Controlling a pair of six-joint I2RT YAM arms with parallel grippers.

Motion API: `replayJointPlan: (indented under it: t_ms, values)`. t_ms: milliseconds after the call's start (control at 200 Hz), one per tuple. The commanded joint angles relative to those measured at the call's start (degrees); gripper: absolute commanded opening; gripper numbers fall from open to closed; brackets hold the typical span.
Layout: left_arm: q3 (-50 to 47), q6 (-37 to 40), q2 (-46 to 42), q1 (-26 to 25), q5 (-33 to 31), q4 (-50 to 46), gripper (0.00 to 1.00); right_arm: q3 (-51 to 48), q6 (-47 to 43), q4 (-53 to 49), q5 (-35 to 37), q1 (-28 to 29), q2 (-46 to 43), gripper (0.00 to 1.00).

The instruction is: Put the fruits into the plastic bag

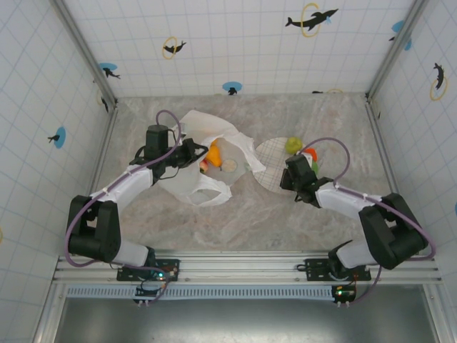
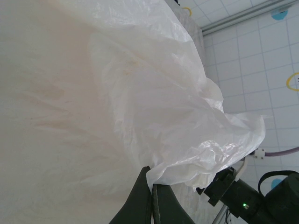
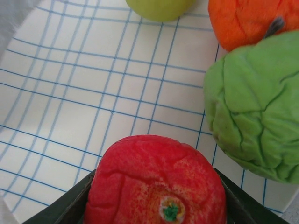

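Right wrist view: right gripper (image 3: 156,198) fingers press both sides of a red fruit (image 3: 149,163) on the plate (image 3: 93,84). Beyond it sit a green fruit (image 3: 254,107), an orange fruit (image 3: 243,21) and a yellow-green fruit (image 3: 159,7). Left gripper (image 2: 152,186) pinches a fold of the bag (image 2: 140,93); from the top, bagged fruits (image 1: 211,156) show in its mouth.

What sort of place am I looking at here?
Probably a lab robot cell: grid-printed walls enclosing a tabletop, with a left arm and right arm bolted to a metal rail.
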Motion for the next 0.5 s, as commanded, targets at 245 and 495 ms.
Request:
replayJointPlan:
  t_ms: [245,495]
  values:
    - [0.4,-0.5,0.6,0.3,0.6,-0.6,0.00,-0.5,-11.8,14.0,-0.2,6.5,-15.0,0.55]
    - [0.4,-0.4,0.5,0.3,0.6,-0.6,0.00,9.0,-23.8,18.2,-6.4,18.4,-9.9,0.56]
